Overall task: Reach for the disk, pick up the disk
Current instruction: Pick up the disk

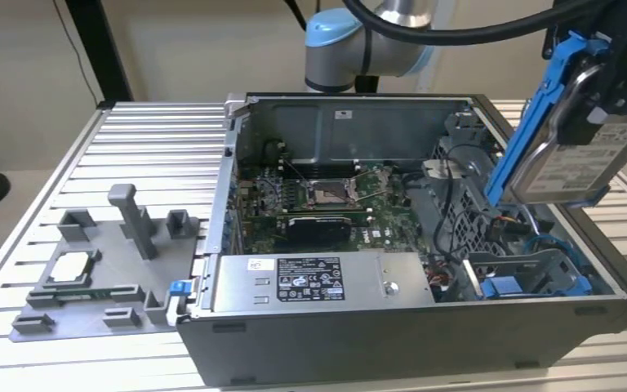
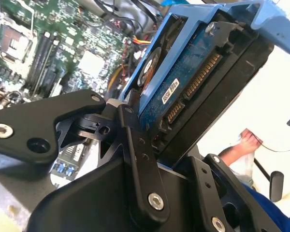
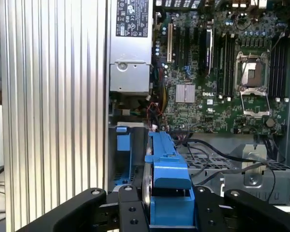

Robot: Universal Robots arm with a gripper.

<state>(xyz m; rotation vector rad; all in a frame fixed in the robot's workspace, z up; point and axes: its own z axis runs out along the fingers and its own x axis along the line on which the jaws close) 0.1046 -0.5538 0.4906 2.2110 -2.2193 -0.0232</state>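
The disk (image 1: 575, 167), a silver hard drive with a white label and blue rails, hangs tilted in the air above the open computer case's corner at the exterior view's right. My gripper (image 1: 610, 106) is shut on it from above. In the second wrist view the disk (image 2: 193, 92) shows its blue circuit board and connector, clamped between the black fingers (image 2: 135, 145) of the gripper (image 2: 169, 159). In the first wrist view its blue rail (image 3: 166, 179) sits between the fingers (image 3: 128, 210) of the gripper (image 3: 166, 212).
The open computer case (image 1: 401, 327) lies on a ribbed aluminium table (image 1: 150, 139), with the motherboard (image 1: 325, 196), a silver power supply box (image 1: 313, 282) and a blue drive bay (image 1: 531, 278) inside. A grey fixture (image 1: 95, 269) holding a white chip stands beside it. A person's hand (image 2: 241, 145) is nearby.
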